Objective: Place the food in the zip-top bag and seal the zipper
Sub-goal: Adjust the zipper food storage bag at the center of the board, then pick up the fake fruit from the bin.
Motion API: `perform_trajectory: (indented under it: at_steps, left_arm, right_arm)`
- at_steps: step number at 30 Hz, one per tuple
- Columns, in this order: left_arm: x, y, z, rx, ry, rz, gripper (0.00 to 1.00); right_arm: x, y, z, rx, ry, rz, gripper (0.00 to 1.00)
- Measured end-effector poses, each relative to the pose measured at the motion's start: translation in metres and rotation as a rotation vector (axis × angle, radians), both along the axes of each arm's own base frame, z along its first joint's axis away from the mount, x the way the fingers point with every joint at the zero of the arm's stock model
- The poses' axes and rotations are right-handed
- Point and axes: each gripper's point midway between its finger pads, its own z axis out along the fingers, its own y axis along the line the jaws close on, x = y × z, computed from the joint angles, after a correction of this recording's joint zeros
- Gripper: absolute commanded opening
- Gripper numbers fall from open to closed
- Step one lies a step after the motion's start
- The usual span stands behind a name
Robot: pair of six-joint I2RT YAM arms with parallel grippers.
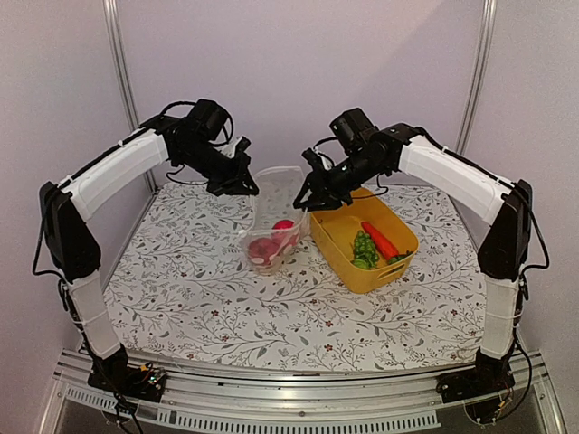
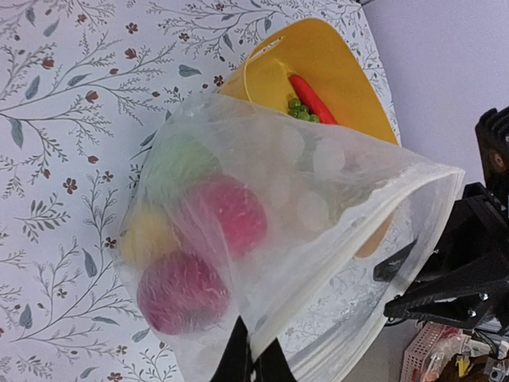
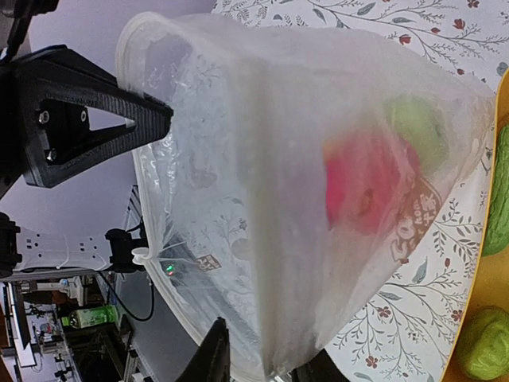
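Note:
The zip-top bag (image 1: 274, 212) hangs open-mouthed between my two grippers above the table. My left gripper (image 1: 246, 185) is shut on the bag's left mouth edge (image 2: 254, 362). My right gripper (image 1: 308, 201) is opening around the right mouth edge, with the bag wall running down between its fingers (image 3: 266, 370). Inside the bag are a dark red piece (image 2: 181, 290), a red piece (image 2: 231, 211), a yellow lemon (image 2: 147, 235) and a green piece (image 2: 179, 163). The carrot (image 1: 380, 240) and green pieces (image 1: 364, 250) lie in the yellow tub (image 1: 339, 226). The zipper strip (image 3: 151, 239) is open.
The yellow tub stands right of the bag, close under my right gripper. The flowered tablecloth (image 1: 199, 289) covers the table. Walls and frame posts (image 1: 122, 81) close in the back and sides.

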Motion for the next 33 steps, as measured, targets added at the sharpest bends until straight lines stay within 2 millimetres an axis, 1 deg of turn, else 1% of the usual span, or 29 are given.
perform_trajectory:
  at_steps: [1, 3, 8, 10, 13, 14, 16, 18, 20, 23, 25, 27, 31, 33]
  left_arm:
    - [0.001, 0.0, -0.002, 0.003, 0.004, 0.0, 0.0]
    - [0.002, -0.001, -0.009, 0.011, 0.015, -0.001, 0.0]
    - [0.006, -0.003, -0.024, 0.031, 0.042, 0.001, 0.0]
    - [0.006, -0.003, -0.025, 0.032, 0.044, 0.0, 0.0]
    - [0.007, -0.003, -0.024, 0.03, 0.04, 0.0, 0.0]
    - [0.007, -0.003, -0.024, 0.029, 0.039, 0.0, 0.0]
    - [0.007, -0.004, -0.023, 0.027, 0.037, 0.0, 0.0]
    - [0.007, -0.004, -0.022, 0.024, 0.036, -0.001, 0.0]
    - [0.007, -0.005, -0.021, 0.02, 0.037, -0.004, 0.0]
    - [0.007, -0.006, -0.021, 0.016, 0.039, -0.006, 0.0]
    - [0.006, -0.006, -0.021, 0.013, 0.039, -0.008, 0.0]
    - [0.006, -0.006, -0.021, 0.012, 0.039, -0.009, 0.0]
    - [0.006, -0.007, -0.02, 0.01, 0.04, -0.011, 0.0]
    - [0.006, -0.007, -0.02, 0.01, 0.04, -0.011, 0.0]
  right_arm:
    - [0.0, 0.0, 0.0, 0.003, 0.0, 0.008, 0.52]
    - [0.0, -0.001, -0.001, 0.006, 0.011, 0.008, 0.63]
    - [0.008, -0.016, 0.0, -0.011, 0.034, -0.028, 0.75]
    - [0.016, -0.029, 0.003, -0.02, 0.029, -0.058, 0.83]
    - [0.03, -0.055, 0.015, -0.038, -0.01, -0.117, 0.98]
    - [0.034, -0.065, 0.019, -0.044, -0.031, -0.137, 0.99]
    - [0.042, -0.085, 0.022, -0.067, -0.075, -0.18, 0.99]
    - [0.046, -0.106, 0.015, -0.117, -0.102, -0.222, 0.99]
    - [0.052, -0.124, -0.002, -0.191, -0.113, -0.265, 0.99]
    - [0.058, -0.143, -0.034, -0.309, -0.115, -0.303, 0.99]
    - [0.062, -0.151, -0.05, -0.376, -0.123, -0.307, 0.9]
    - [0.067, -0.157, -0.062, -0.428, -0.137, -0.305, 0.83]
    - [0.074, -0.164, -0.086, -0.512, -0.141, -0.29, 0.69]
    - [0.076, -0.166, -0.1, -0.548, -0.125, -0.281, 0.64]
